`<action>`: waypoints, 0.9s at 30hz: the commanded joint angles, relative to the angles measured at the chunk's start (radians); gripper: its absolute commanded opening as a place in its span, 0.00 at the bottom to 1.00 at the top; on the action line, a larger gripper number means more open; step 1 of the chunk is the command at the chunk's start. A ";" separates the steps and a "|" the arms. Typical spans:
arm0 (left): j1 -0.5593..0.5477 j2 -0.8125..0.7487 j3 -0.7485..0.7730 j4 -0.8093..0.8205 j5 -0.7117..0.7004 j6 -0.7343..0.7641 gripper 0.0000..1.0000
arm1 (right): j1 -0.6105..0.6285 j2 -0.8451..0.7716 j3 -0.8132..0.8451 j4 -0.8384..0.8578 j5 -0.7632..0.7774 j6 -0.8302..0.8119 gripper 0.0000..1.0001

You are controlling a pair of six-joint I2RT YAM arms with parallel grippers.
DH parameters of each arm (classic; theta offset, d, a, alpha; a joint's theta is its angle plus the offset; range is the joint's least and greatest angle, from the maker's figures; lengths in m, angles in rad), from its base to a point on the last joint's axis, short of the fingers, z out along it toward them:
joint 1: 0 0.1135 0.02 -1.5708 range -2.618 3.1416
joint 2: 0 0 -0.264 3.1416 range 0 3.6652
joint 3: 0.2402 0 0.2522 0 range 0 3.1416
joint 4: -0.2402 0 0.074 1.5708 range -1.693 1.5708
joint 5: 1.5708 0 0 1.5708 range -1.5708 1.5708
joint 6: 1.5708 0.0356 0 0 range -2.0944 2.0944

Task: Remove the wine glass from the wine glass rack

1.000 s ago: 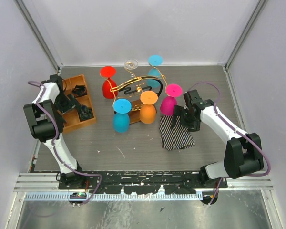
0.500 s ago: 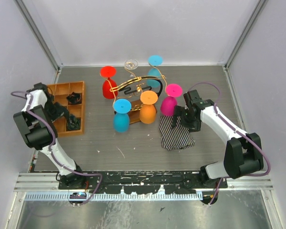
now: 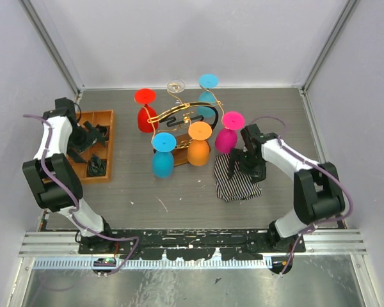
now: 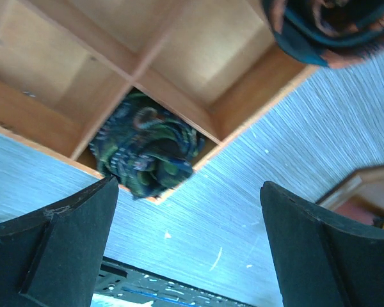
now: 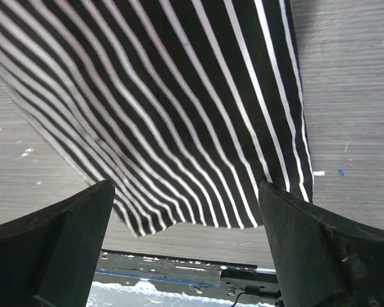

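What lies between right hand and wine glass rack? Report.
The pink glass, between the right hand and wine glass rack, in the top view.

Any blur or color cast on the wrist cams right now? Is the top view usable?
Left wrist: soft, slightly smeared on the tray and the dark cloth bundle; the table looks blue-tinted. Right wrist: the striped cloth is crisp, the near fingers are dark and featureless. Top external: even light and sharp, but the clear glass at the far end of the wine glass rack barely stands out.
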 commanded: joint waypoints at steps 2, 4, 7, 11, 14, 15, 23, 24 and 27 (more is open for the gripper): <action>-0.042 -0.044 0.017 -0.008 0.082 -0.019 0.99 | 0.025 0.127 0.014 -0.037 0.112 -0.008 1.00; -0.043 -0.057 0.004 -0.003 0.100 -0.021 0.99 | 0.026 0.168 0.036 -0.069 0.248 0.016 1.00; -0.043 -0.080 -0.021 0.004 0.157 -0.031 0.99 | 0.004 0.235 0.104 -0.122 0.455 0.044 1.00; -0.043 -0.123 -0.040 0.009 0.192 -0.040 0.99 | -0.156 0.296 0.173 -0.118 0.459 0.049 1.00; -0.043 -0.146 -0.040 -0.001 0.184 -0.036 0.99 | -0.260 0.338 0.250 -0.100 0.444 0.029 1.00; -0.043 -0.152 -0.044 0.000 0.185 -0.037 0.99 | -0.290 0.377 0.288 -0.102 0.442 0.019 1.00; -0.051 -0.186 -0.080 0.002 0.246 -0.055 0.98 | -0.438 0.679 0.672 -0.170 0.479 -0.029 1.00; -0.052 -0.193 -0.081 0.000 0.248 -0.055 0.98 | -0.454 0.703 0.712 -0.180 0.485 -0.032 1.00; -0.055 -0.207 -0.088 0.005 0.252 -0.066 0.98 | -0.508 0.747 0.814 -0.201 0.515 -0.039 1.00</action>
